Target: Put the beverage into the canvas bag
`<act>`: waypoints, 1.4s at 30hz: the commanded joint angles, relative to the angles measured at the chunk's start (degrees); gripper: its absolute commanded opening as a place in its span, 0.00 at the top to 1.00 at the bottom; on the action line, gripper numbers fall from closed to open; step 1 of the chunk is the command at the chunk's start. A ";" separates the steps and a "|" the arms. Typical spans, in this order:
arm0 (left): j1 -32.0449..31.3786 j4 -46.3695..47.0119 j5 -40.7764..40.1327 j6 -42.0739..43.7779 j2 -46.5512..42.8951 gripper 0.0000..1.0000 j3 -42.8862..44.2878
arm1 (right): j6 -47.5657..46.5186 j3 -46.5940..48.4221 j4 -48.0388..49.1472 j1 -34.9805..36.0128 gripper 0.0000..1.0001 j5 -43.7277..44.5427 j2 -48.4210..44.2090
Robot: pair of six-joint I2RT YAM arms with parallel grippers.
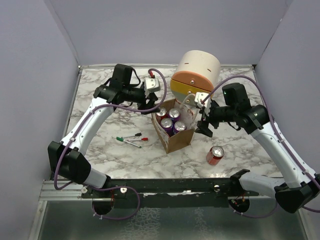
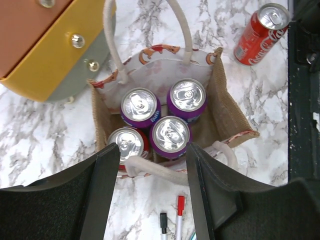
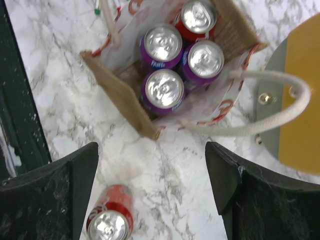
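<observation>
Surface: white-and-grey marbled tabletop [image 1: 100, 150]; dark rail along the near edge.
Room: plain pale lilac-grey panels [image 1: 35, 75] stood at the left, far and right edges.
Canvas bag: canvas bag [image 1: 177, 142] stood open at about mid-table. It held four upright cans [image 2: 171, 135], three purple and one red.
Handles: pale loop handles [image 3: 260, 125]; one drooped over the bag's rim.
Beverage: red cola can [image 1: 215, 155] sat on the marble outside the bag, toward the near edge on the right side. It looked upright; nothing was touching it.
Right pincer: right pincer [image 3: 152, 170] was spread wide and empty. It hung just beside the bag's right wall. The can was near it on the near-edge side, clear of both fingers.
Left pincer: left pincer [image 2: 148, 195] was spread and empty, over the bag's far-left rim. The can was well apart from it, across the bag.
Drawer unit: round cream drawer unit [image 1: 200, 65] stood at the far edge, just behind the bag.
Markers: markers [image 1: 132, 140] lay left of the bag.
</observation>
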 commanded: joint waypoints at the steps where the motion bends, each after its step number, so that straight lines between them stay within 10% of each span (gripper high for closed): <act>1: 0.09 1.04 -4.36 -3.27 0.70 0.42 3.05 | -6.43 -3.70 -8.81 -2.67 0.13 -4.19 -5.11; 29: 0.31 1.48 -11.01 -9.17 1.66 0.09 5.89 | -6.88 -26.67 -10.86 -4.74 0.02 13.55 -10.65; 42: 0.38 2.70 -8.86 -10.44 -0.23 0.11 5.16 | -6.02 -29.14 -7.05 -4.74 0.35 14.26 -11.51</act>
